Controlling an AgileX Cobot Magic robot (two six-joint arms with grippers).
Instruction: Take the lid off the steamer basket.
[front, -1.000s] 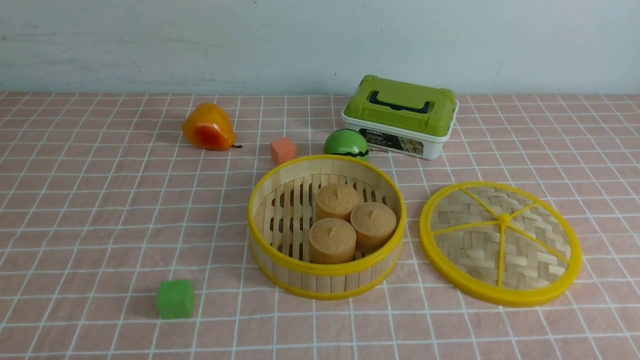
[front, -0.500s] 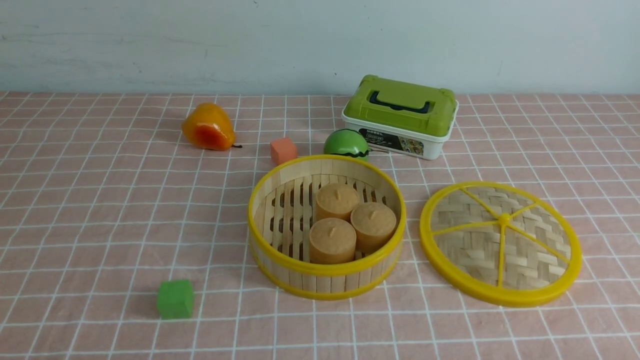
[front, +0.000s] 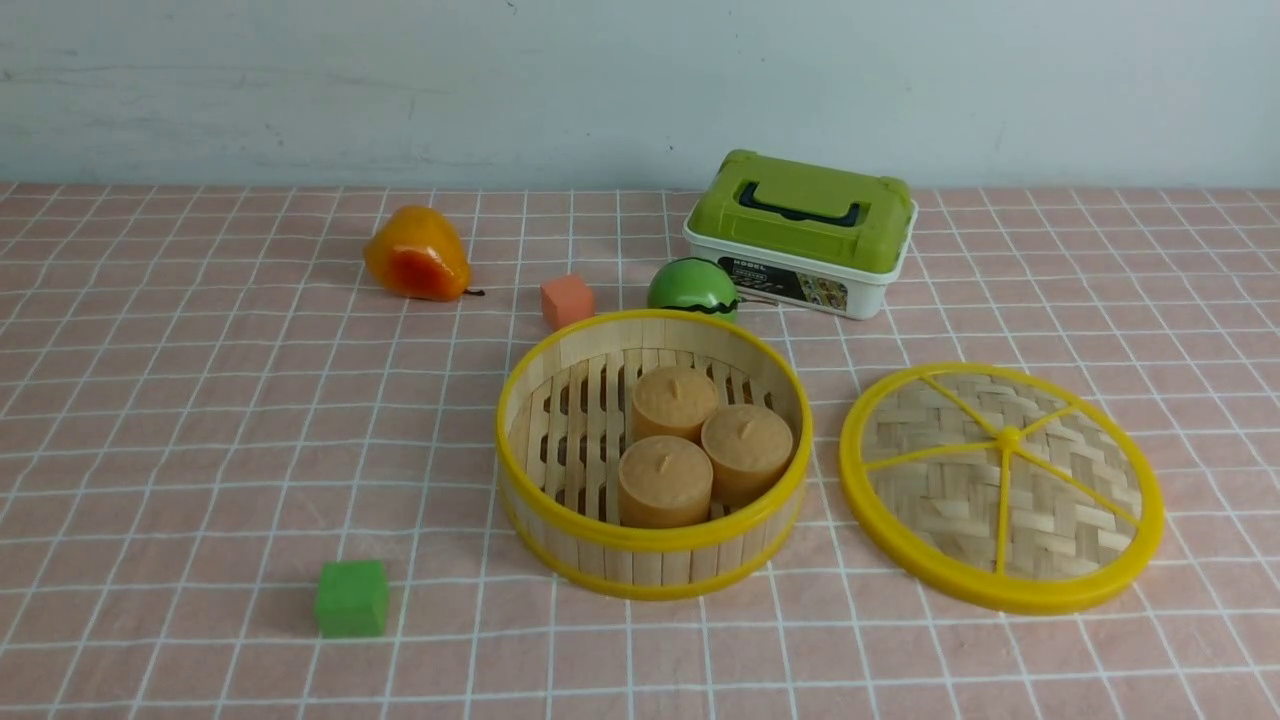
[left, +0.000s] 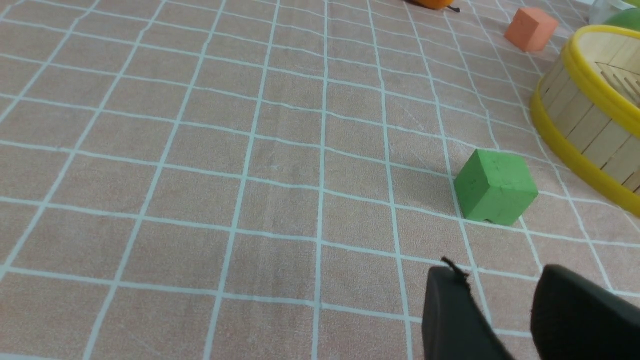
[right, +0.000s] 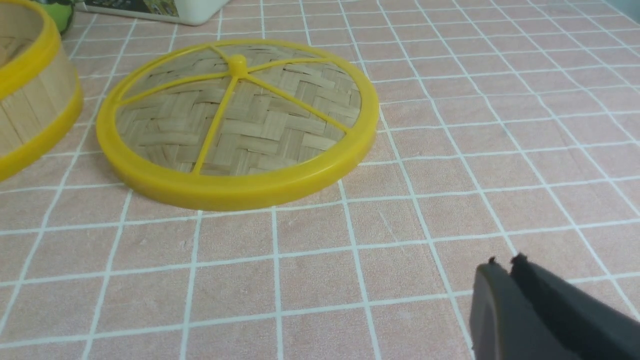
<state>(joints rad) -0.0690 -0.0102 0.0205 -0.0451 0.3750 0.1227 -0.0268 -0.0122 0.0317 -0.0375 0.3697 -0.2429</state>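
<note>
Both grippers hold nothing: left gripper (left: 505, 305) slightly parted, right gripper (right: 510, 280) closed. Lid (front: 1001, 486), off the basket (front: 653, 452), looks light, stiff; grip its knob.

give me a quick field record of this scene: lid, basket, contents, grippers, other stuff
lid: flat on the table, to the right of the basket, apart from it
steamer basket: open, upright
contents: three tan cylinders
left gripper: open, empty, near the green cube
right gripper: shut, empty, off the lid
other: pear, orange cube, green ball, green-lidded box
task: looks done
</note>
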